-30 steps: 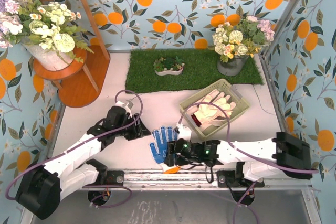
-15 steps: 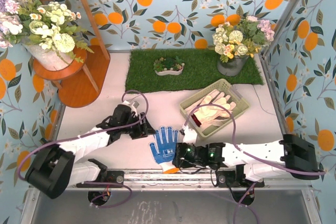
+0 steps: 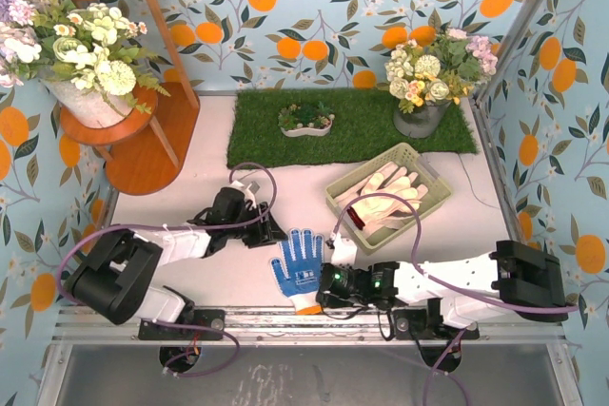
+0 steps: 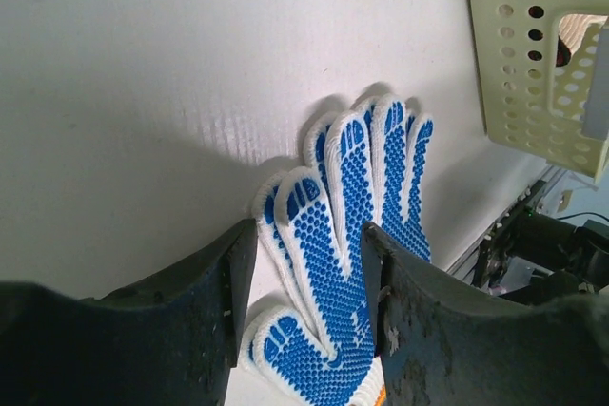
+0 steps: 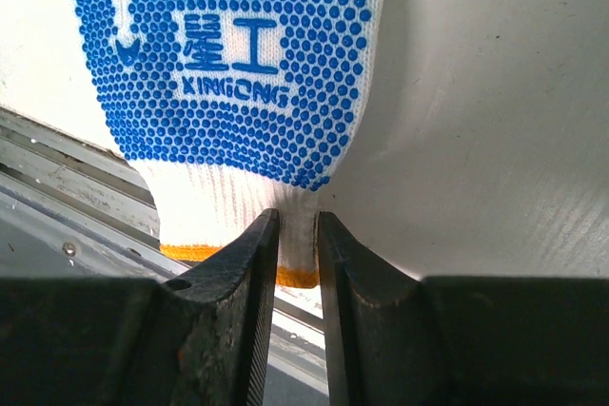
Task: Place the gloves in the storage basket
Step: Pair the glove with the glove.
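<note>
Right gripper point(image 5: 298, 235) pinches cuff of blue-dotted white knit glove point(image 3: 298, 259) lying flat on bench point(image 3: 238, 197), beside pale green latticed plastic basket point(image 3: 428, 166); likely lift grip. Left gripper point(image 4: 306, 244) spread above glove's far end, empty.

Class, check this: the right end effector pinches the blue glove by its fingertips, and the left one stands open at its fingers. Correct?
No. The right end effector pinches the blue glove by its cuff, not its fingertips; the right wrist view shows this. The left end effector does stand open at the glove's fingers.
</note>
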`<state>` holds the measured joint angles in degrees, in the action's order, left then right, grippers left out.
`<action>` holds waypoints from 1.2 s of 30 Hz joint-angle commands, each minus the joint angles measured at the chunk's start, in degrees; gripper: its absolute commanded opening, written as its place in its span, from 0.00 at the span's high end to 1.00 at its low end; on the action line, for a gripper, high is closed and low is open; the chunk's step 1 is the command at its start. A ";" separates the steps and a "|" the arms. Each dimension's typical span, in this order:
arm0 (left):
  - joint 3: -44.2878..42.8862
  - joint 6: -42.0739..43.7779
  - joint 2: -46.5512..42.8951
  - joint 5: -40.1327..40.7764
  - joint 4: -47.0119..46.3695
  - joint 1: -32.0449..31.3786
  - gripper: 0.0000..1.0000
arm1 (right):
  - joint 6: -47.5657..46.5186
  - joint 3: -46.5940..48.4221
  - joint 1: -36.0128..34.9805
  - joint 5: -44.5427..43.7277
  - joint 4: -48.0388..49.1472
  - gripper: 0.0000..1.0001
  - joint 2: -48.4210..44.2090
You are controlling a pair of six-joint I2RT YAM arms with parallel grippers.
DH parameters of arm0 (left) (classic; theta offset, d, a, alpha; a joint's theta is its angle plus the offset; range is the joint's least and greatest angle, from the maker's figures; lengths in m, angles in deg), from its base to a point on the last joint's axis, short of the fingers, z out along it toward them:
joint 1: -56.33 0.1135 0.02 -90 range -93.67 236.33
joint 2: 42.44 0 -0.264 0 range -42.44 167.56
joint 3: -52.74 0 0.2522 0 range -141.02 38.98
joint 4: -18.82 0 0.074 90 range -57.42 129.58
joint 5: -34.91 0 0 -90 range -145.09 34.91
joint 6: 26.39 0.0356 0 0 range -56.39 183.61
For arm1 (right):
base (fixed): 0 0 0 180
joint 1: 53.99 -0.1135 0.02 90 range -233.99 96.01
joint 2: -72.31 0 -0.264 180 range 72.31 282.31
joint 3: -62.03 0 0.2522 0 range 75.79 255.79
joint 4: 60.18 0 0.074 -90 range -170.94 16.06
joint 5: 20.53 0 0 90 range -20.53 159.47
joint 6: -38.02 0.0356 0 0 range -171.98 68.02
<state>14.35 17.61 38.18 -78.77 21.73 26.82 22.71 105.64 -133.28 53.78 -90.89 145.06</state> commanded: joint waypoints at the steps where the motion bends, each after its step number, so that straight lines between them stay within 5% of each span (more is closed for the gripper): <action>1: 0.30 1.49 2.68 0.33 -3.22 0.07 0.50 | 0.91 0.22 -0.52 -2.88 1.25 0.79 -0.59; 8: 1.31 1.69 3.93 1.35 -4.61 0.07 0.61 | 1.13 0.24 -0.43 -3.43 0.78 0.78 -0.88; 14: 2.05 2.27 2.10 3.79 -2.77 0.03 0.64 | 1.79 0.99 0.75 -4.41 -3.50 0.61 -4.89; 19: 0.26 4.19 -1.53 3.99 2.10 0.07 0.56 | 2.87 -2.13 5.22 -1.72 -0.28 0.52 -8.94; 26: -3.23 6.17 -8.99 1.27 9.77 -0.08 0.52 | 7.24 -6.15 8.08 -1.20 6.20 0.52 -8.68; 36: -0.96 -2.63 -12.00 -8.70 6.66 -7.36 0.68 | 12.91 -9.87 8.18 -1.73 11.97 0.55 -6.17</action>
<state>13.48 18.95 27.58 -82.59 30.89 21.96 32.57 96.63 -125.54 53.37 -82.68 137.07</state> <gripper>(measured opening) 0.344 0.458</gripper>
